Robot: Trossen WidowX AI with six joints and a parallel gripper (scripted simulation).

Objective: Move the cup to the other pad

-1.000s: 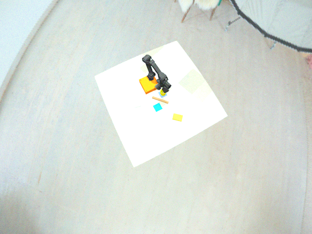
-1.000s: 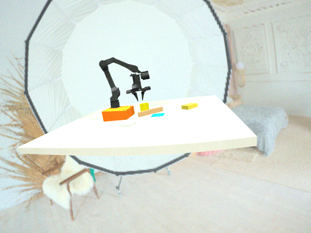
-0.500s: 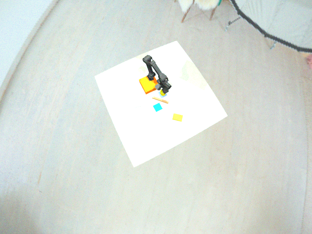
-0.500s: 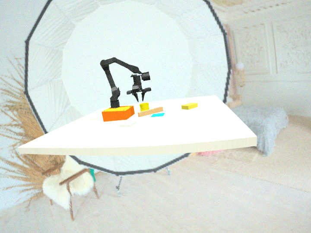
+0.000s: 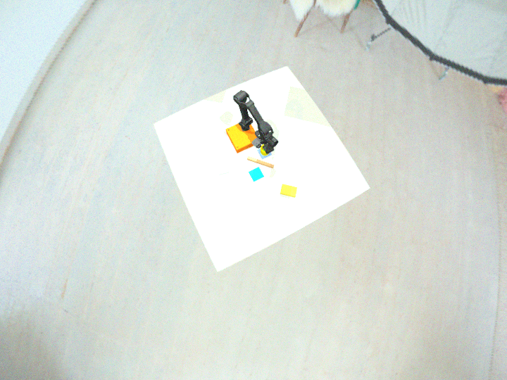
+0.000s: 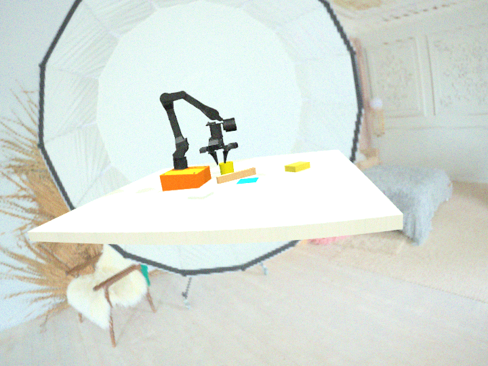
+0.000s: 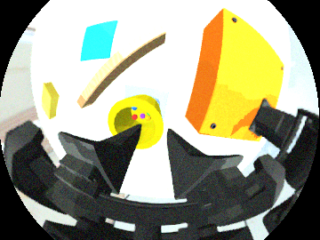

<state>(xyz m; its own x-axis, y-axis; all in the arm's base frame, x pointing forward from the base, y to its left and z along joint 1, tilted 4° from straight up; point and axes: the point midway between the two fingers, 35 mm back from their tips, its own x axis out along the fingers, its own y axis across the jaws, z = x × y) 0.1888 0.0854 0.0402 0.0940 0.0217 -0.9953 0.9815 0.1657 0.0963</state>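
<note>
The yellow cup [image 5: 263,152] [image 6: 226,169] [image 7: 156,128] stands upright on the light blue pad [image 5: 266,156] [image 7: 133,90]. Small marbles [image 7: 142,116] in red, purple and blue show inside it in the wrist view. The other pad, cyan [image 5: 256,174] [image 6: 247,180] [image 7: 99,41], is bare. My gripper [image 6: 221,163] [image 7: 155,128] points down, partly open, with nothing held. Its tips are at about the height of the cup's rim in the exterior view. In the wrist view one fingertip overlaps the cup's mouth and the other lies just outside the rim. Whether they touch the cup cannot be told.
A wooden bar [image 5: 260,162] [image 6: 236,175] [image 7: 120,64] lies between the two pads. A yellow block [image 5: 289,190] [image 6: 297,167] [image 7: 50,100] lies beyond the cyan pad. The orange base box [image 5: 237,137] [image 6: 185,181] [image 7: 240,76] is close beside the cup.
</note>
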